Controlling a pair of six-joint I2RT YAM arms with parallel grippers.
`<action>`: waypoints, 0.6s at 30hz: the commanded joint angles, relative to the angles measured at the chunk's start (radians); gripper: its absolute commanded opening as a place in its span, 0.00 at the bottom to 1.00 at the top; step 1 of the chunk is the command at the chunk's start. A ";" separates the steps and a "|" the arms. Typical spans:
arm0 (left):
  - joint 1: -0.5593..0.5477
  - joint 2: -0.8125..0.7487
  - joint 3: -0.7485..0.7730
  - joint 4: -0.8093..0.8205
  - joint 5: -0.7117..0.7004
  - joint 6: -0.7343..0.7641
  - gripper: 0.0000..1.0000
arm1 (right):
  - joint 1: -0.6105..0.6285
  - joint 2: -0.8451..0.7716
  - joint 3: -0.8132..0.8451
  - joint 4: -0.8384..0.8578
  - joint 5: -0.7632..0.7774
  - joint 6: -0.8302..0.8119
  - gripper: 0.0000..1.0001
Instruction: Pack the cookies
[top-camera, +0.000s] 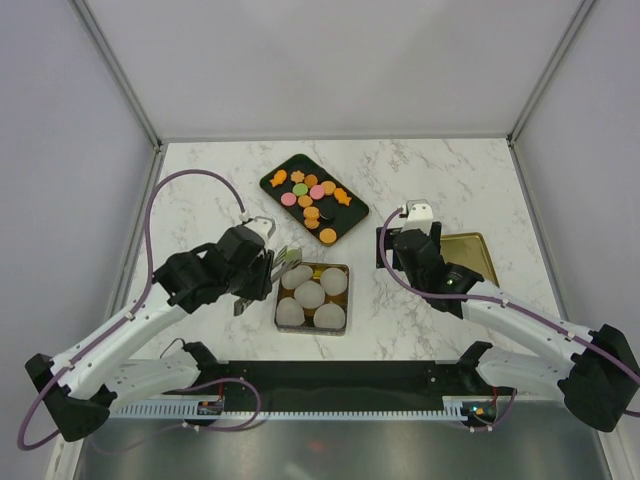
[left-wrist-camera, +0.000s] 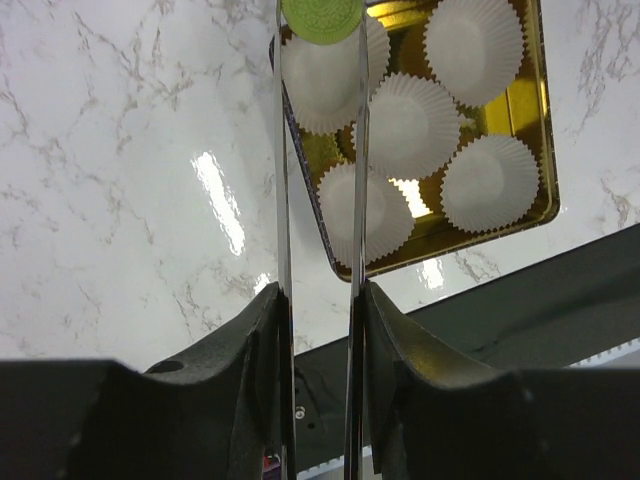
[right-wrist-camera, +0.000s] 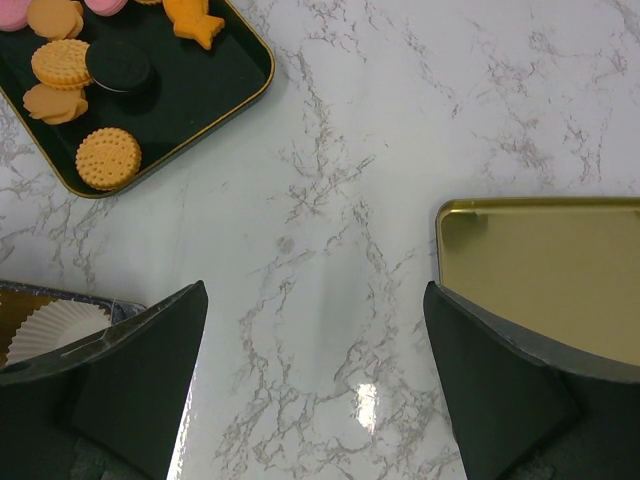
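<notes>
Green cookie (left-wrist-camera: 322, 18) sitting pinched in the left gripper (top-camera: 287, 254), hovering over a paper cup (left-wrist-camera: 320, 85) in the gold tin (left-wrist-camera: 522, 108). Other cookies (top-camera: 312, 200) lying on the black tray (top-camera: 300, 163) — right gripper (right-wrist-camera: 312, 296) hanging wide open over the worktop (right-wrist-camera: 400, 120), between tray and lid (right-wrist-camera: 540, 270).

The left pincer (left-wrist-camera: 320, 35) has thin mirror-bright metal blades on matt black plastic mounts; the green cookie (left-wrist-camera: 322, 15) between them looks matt, finely embossed. Beyond the tips, pleated white paper cups (left-wrist-camera: 410, 125) sit in a glossy gold metal tin (left-wrist-camera: 522, 105). The marble-patterned table (left-wrist-camera: 120, 200) underneath is smooth, shiny.
</notes>
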 joint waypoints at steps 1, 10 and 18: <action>-0.020 -0.049 -0.030 -0.011 0.039 -0.072 0.36 | 0.002 -0.003 0.030 0.025 0.006 0.007 0.98; -0.062 -0.077 -0.068 -0.022 0.053 -0.127 0.36 | 0.000 -0.005 0.021 0.031 0.003 0.011 0.98; -0.068 -0.051 -0.076 -0.030 0.013 -0.172 0.37 | 0.000 -0.009 0.016 0.031 -0.003 0.016 0.98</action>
